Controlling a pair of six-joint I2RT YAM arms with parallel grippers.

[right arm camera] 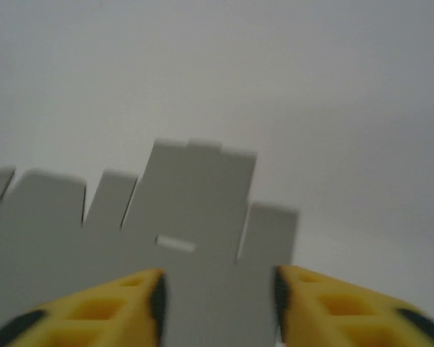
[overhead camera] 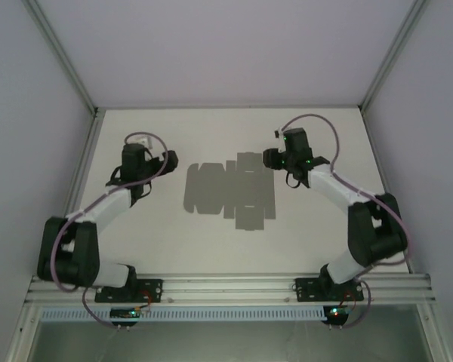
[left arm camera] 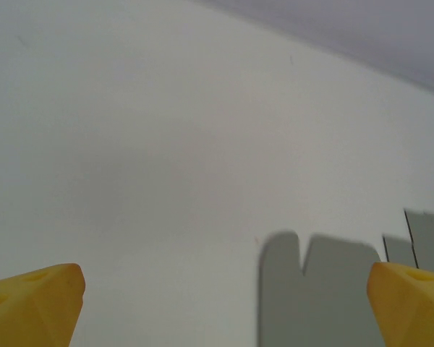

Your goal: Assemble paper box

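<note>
Our left claw [left arm camera: 224,275] hangs released; the right claw [right arm camera: 218,278] sits half-clenched over the flat paper box [overhead camera: 230,188], and it is not grasping anything.

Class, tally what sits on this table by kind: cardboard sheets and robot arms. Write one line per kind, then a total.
Cardboard sheet: 1
Robot arms: 2, the left arm and the right arm
Total: 3

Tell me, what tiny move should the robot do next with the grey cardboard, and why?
I'd guess: lower the right gripper onto the paper box and pinch a flap to start folding. The sheet lies flat and unfolded, and the jaws stand part-way apart right at its edge.
</note>
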